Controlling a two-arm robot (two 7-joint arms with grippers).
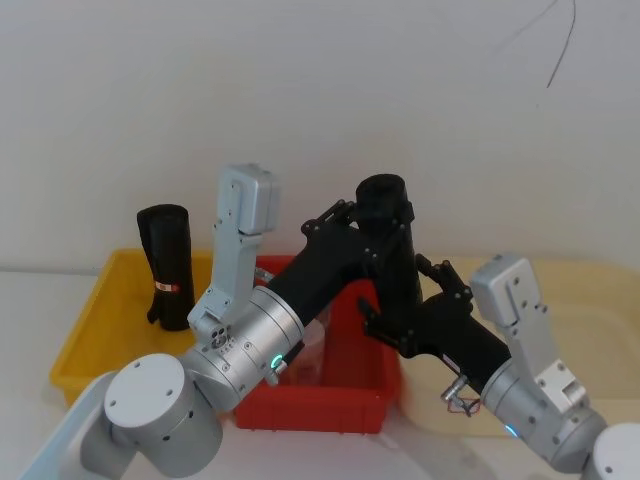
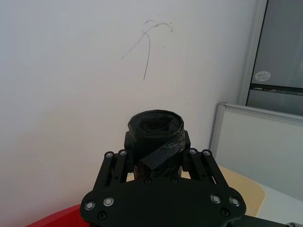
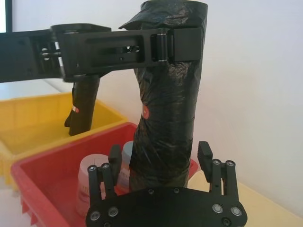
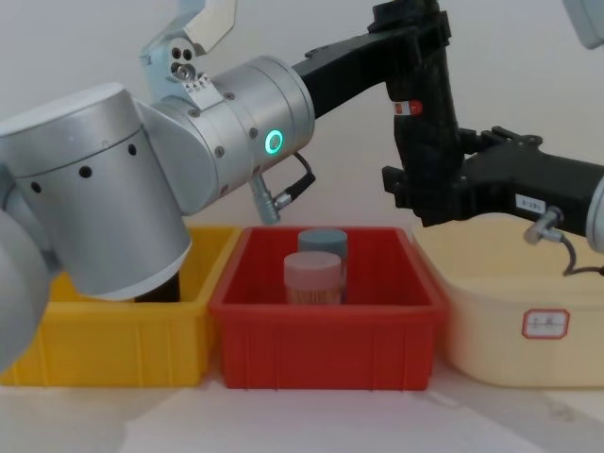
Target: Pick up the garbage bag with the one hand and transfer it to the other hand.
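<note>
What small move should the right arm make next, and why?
Probably close the jaws of the right gripper: they stand open on both sides of the garbage bag, low down, while the left gripper grips its top.

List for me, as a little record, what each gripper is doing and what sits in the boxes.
Left gripper: shut on the garbage bag near its top, holding it upright above the red bin
Right gripper: open, straddling the bag's lower end
In the red bin: a pink jar and a blue jar
In the yellow bin: a second black roll, standing
</note>
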